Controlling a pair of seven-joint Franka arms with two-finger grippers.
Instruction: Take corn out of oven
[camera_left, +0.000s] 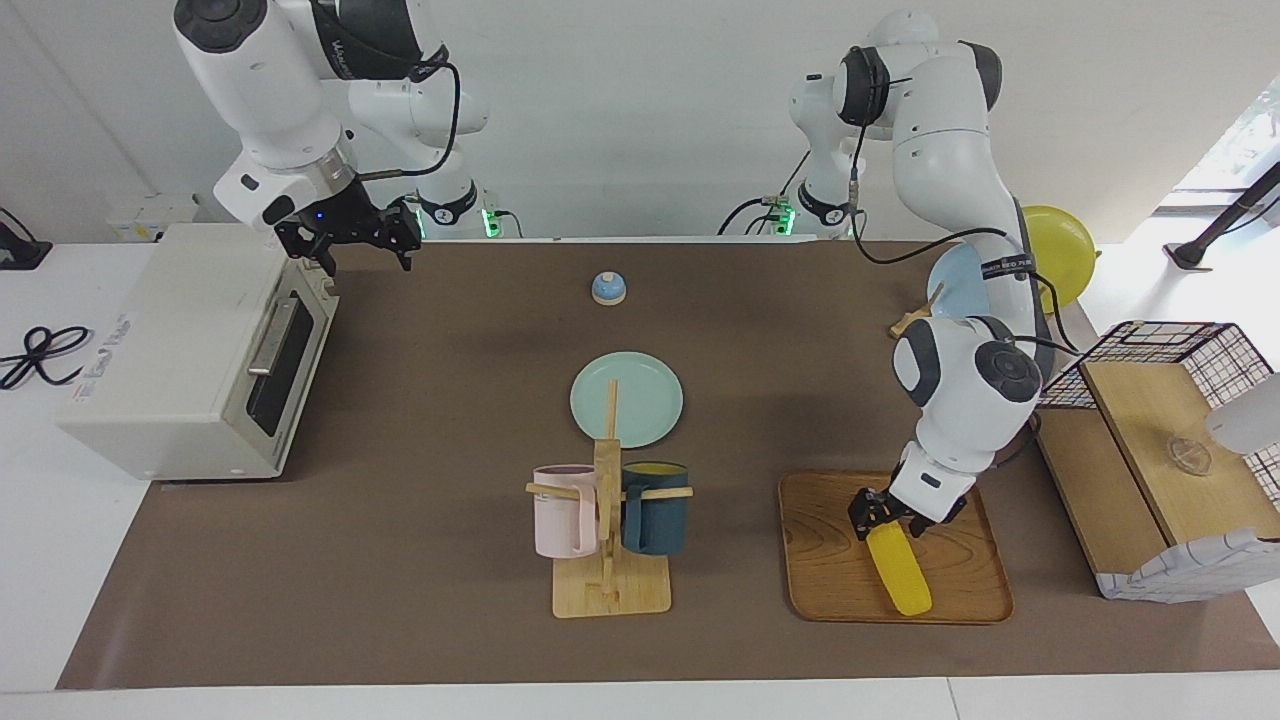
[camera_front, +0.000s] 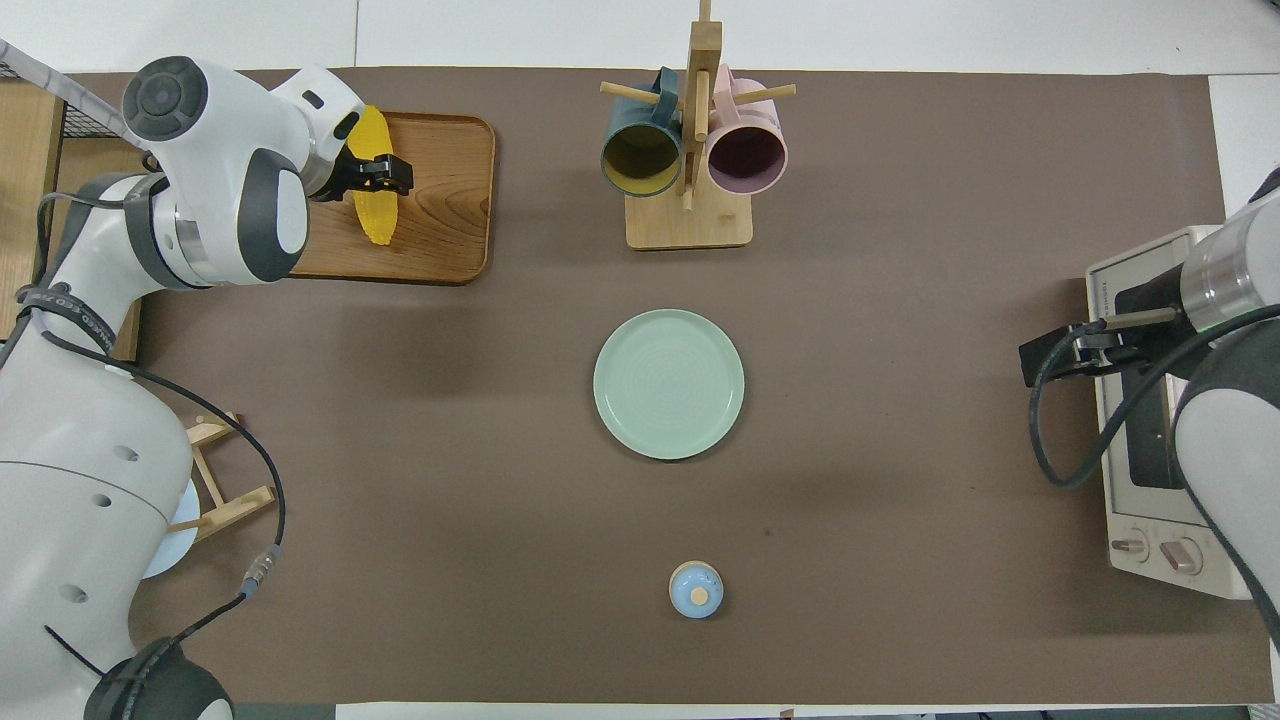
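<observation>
The yellow corn (camera_left: 902, 577) (camera_front: 375, 212) lies flat on the wooden tray (camera_left: 830, 565) (camera_front: 450, 200) at the left arm's end of the table, outside the oven. My left gripper (camera_left: 886, 518) (camera_front: 386, 176) sits low over the cob's middle, open, with its fingers spread to either side of it. The cream-white oven (camera_left: 190, 350) (camera_front: 1150, 440) stands at the right arm's end with its dark glass door shut. By the middle of the oven's front, my right gripper (camera_left: 362, 260) hangs open and holds nothing.
A mug rack (camera_left: 608, 520) with a pink and a dark blue mug stands beside the tray. A green plate (camera_left: 640, 395) lies mid-table, with a small blue knob (camera_left: 608, 288) nearer the robots. A wire-and-wood basket shelf (camera_left: 1160, 440) borders the tray.
</observation>
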